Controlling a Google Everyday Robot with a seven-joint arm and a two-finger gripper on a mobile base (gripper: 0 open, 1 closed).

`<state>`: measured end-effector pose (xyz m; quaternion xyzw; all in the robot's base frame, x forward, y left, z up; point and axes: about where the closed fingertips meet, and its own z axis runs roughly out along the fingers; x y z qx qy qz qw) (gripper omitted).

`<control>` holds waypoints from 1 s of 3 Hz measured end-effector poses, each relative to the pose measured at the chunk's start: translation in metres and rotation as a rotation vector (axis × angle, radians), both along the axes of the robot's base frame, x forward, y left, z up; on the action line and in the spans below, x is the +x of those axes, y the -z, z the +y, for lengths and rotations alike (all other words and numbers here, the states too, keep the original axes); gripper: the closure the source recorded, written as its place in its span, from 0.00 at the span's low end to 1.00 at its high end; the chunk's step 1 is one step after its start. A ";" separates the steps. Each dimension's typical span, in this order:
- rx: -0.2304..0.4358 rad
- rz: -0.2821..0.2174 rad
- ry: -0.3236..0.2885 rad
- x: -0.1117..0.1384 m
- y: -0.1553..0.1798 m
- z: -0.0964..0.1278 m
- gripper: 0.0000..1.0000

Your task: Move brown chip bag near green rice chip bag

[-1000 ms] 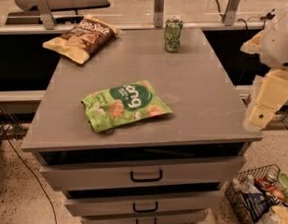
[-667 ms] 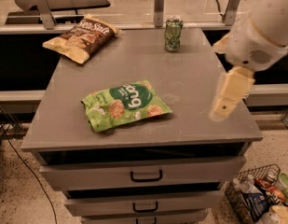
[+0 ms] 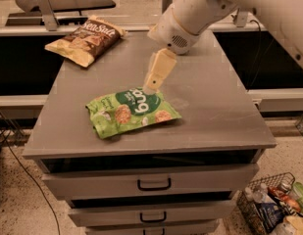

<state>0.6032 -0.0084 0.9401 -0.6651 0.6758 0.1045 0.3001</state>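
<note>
Over at the far left corner of the grey metal worktop (image 3: 214,97) lies the crinkly dark-brown chip bag with pale yellow ends and white "Sea Salt" lettering (image 3: 87,39). It rests flat at a slant, one yellow end poking a little past the left edge. Nothing is touching it, so the job of shifting it looks not yet begun.

Further along, nearer the front edge and a bit left of the middle, is the flat bright-green rice chip bag with its dark round logo (image 3: 132,111). It lies face up and marks the spot the brown bag has to end up beside. The two bags are well apart, with bare worktop between them.

Just above the green bag's far edge hangs the pale beige claw (image 3: 152,84), pointing down and to the left from the thick white arm (image 3: 190,13) that reaches in from the far right corner. It carries nothing that I can see; whether it is wide or narrow I cannot tell from here. It sits nearer the green bag than the brown one, so I'd judge it needs to go on leftward and toward the far edge to reach its target.
</note>
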 end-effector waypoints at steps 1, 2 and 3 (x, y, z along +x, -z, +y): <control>0.000 0.000 0.000 0.000 0.000 0.000 0.00; 0.068 -0.016 0.000 0.017 -0.001 0.020 0.00; 0.181 -0.064 -0.009 0.069 -0.003 0.072 0.00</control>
